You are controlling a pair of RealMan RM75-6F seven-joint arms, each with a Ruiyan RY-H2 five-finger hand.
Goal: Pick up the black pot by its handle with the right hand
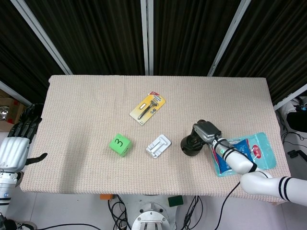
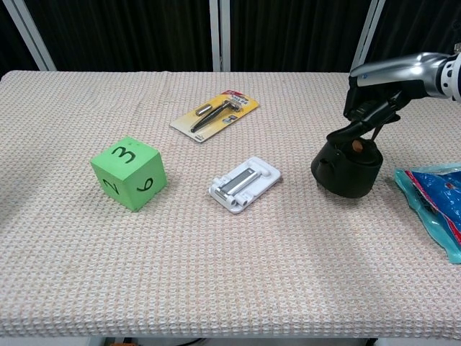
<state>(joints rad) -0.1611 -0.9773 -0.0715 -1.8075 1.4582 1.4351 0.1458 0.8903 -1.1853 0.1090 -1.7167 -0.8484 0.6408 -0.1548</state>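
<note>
The table [image 1: 86, 105], covered in a beige woven cloth, carries everything. Off its left edge, near the front corner, the left hand [image 1: 17, 141] hangs clear of the cloth, holding nothing, its fingers loosely apart. The right hand [image 2: 385, 83] reaches in from the right edge and is closed on the handle [image 2: 360, 126] of the black pot [image 2: 346, 169], fingers wrapped around the thin bail above the pot's mouth. The pot sits toward the front right of the table, tilted, and whether its base still touches the cloth cannot be told. Just right of the pot, by the right edge, lies a blue plastic packet [image 1: 249, 153]. A green cube [image 2: 128, 173] marked with numbers stands left of centre toward the front. A yellow carded razor [image 1: 147, 108] lies near the middle, toward the back. A small white pack [image 2: 245, 184] lies between the cube and the pot.
</note>
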